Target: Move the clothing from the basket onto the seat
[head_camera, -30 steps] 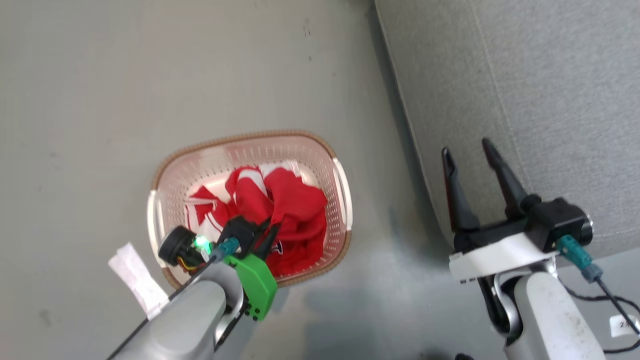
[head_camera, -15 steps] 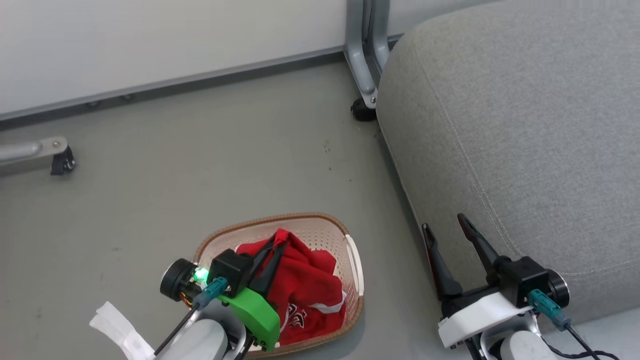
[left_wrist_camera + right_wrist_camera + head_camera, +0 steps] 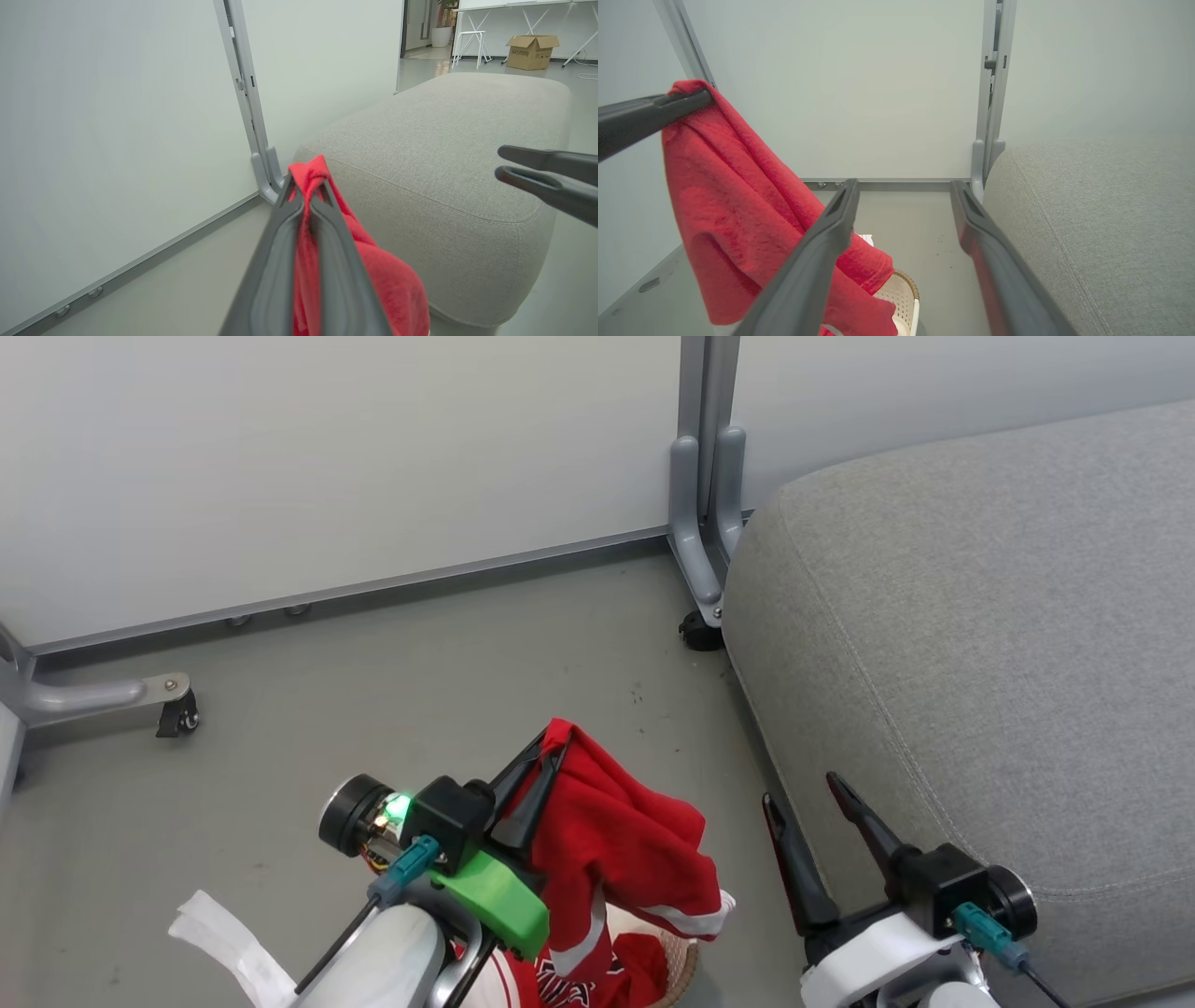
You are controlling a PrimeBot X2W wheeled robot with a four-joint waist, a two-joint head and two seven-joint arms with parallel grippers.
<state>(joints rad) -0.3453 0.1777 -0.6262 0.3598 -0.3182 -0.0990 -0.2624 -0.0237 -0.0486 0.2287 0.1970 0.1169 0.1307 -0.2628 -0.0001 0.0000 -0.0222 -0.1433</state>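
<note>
left claw (image 3: 556, 741) is clenching a fold of the red white-striped garment (image 3: 625, 845), dangling it just beside the seat (image 3: 980, 663). right claw (image 3: 799, 788) is hanging released near the seat's side, empty.

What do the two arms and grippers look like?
The left gripper and right gripper each have two long, dark, tapering fingers, a black body, a teal cable plug and a pale grey forearm. The left carries a green bracket and lit green light; the right, a white bracket.
</note>
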